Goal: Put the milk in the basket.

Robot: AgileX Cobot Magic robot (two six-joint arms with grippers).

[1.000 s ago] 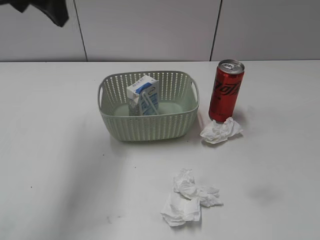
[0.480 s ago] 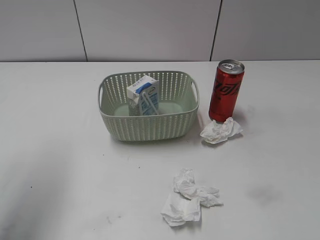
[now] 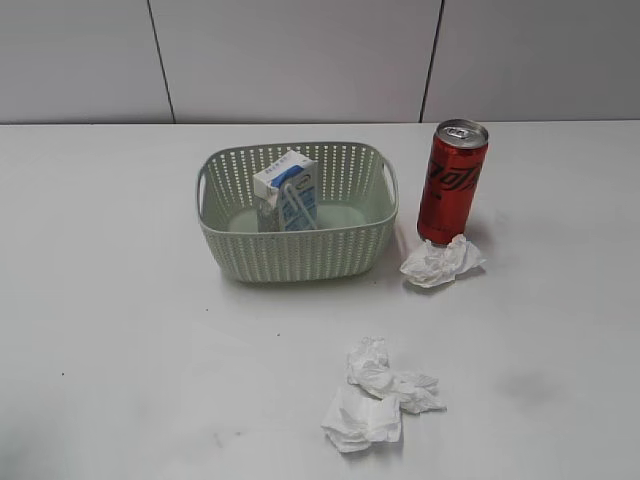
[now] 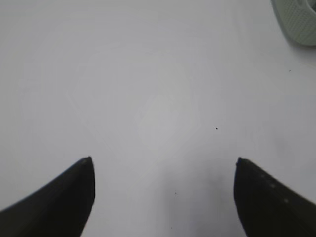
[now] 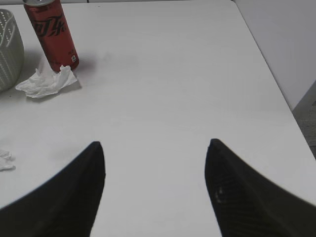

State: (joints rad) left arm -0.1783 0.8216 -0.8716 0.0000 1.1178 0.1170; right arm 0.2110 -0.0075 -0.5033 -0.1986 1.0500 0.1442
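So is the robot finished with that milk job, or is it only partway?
It looks finished. The milk stands upright inside the basket. Nothing is in hand: the left gripper and right gripper are both open over bare table, away from the basket. Nothing visible remains to do.

The pale green basket (image 3: 297, 215) sat toward the far edge of the white desk (image 3: 120, 330), near its middle, with the milk (image 3: 287, 192) standing upright inside it, a white straw on the carton's near face. Just to the basket's right stood a tall red can (image 3: 452, 182), upright, with a crumpled white tissue (image 3: 441, 262) touching its base on the near side. A second, larger wad of crumpled tissue (image 3: 378, 396) lay well apart from these, close to the near edge of the desk and slightly right of its middle.
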